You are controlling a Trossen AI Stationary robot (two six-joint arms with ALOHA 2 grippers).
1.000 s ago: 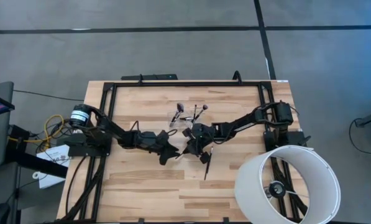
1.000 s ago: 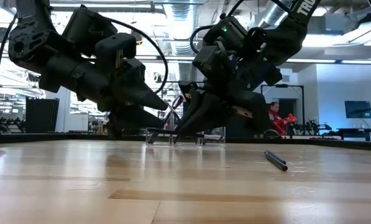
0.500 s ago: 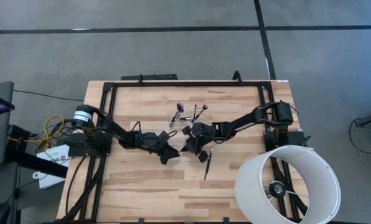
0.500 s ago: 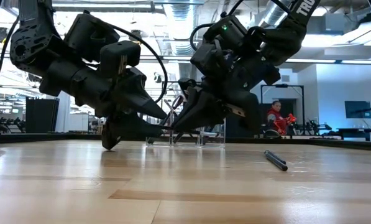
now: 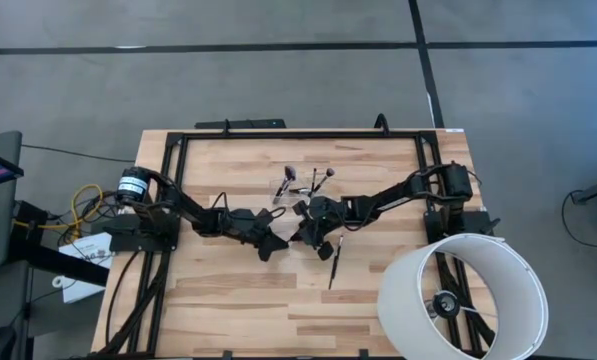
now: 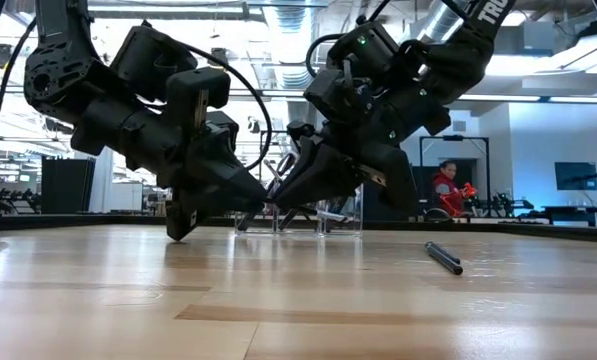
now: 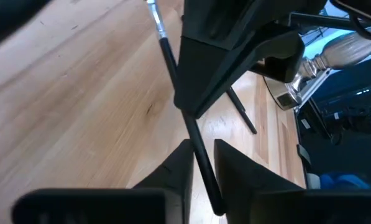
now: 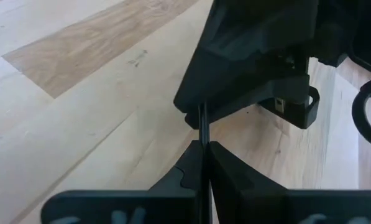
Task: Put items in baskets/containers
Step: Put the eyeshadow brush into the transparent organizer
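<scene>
A thin dark makeup brush (image 7: 173,68) hangs between my two grippers above the table's middle. My left gripper (image 5: 278,238) is closing on its handle end, and my right gripper (image 5: 304,236) is shut on it farther along, toward the silver ferrule (image 7: 154,15). The two grippers meet tip to tip in the low view (image 6: 271,190). A second brush (image 5: 334,262) lies flat on the wood near my right gripper. Just beyond the grippers stands the clear cup (image 5: 296,196), with several brushes upright in it. My left gripper has the brush's handle near its free end (image 7: 202,163) between its two fingers, which lie across the handle. The brush is clear of the table. My right gripper pinches the same handle farther along (image 8: 202,124) between its two fingertips. It comes slanting down from the table's right.
A big white lamp shade (image 5: 463,295) stands at the near right corner. A black frame (image 5: 298,133) runs around the table's far part. A person (image 6: 443,185) shows far off in the room behind.
My left gripper has moved toward the right gripper and is closing around the handle of the brush that the right gripper holds. The right gripper and the brush have stayed about where they were.
</scene>
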